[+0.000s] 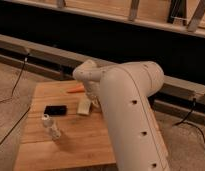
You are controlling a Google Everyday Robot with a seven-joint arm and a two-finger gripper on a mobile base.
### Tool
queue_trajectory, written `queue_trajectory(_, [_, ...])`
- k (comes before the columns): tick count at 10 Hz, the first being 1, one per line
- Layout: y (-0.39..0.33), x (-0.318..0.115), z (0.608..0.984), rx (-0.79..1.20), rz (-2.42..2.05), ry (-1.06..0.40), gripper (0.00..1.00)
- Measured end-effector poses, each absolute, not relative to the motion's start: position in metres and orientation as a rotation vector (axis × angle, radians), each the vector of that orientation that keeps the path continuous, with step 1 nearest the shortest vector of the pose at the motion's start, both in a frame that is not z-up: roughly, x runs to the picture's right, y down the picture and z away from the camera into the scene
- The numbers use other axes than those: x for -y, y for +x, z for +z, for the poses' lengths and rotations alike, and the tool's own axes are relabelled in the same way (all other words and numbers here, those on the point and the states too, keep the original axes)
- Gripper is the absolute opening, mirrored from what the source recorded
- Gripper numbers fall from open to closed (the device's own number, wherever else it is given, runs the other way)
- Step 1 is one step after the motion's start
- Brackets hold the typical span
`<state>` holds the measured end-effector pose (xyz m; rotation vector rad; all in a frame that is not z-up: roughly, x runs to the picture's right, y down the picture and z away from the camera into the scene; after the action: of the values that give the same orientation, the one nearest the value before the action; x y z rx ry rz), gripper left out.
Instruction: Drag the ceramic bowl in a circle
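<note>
white arm [131, 100], pincer [92, 101] over tan table [71, 145]

Wooden table [71, 147] carried a flat black device [55, 109]; white block [84, 105] near it; orange object [75, 90] behind; small white bottle [50, 126] in front.

One device [55, 109], one block [84, 106], one bottle [50, 126], one orange piece [76, 90]; pincer beside the block.
</note>
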<state>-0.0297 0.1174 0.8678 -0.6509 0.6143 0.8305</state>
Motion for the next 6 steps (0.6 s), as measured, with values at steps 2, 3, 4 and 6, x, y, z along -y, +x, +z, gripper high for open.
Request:
queue_trajectory(2, [-0.047, -0.144, 0.842, -0.582, 0.674, -0.707, 0.00])
queue_trajectory(3, [-0.048, -0.158, 0.829, -0.579, 0.586, -0.731, 0.00])
queue_trajectory(4, [-0.046, -0.175, 0.813, -0.583, 0.486, -0.760, 0.00])
queue_trajectory(6, [-0.042, -0.199, 0.790, -0.594, 0.373, -0.809, 0.00])
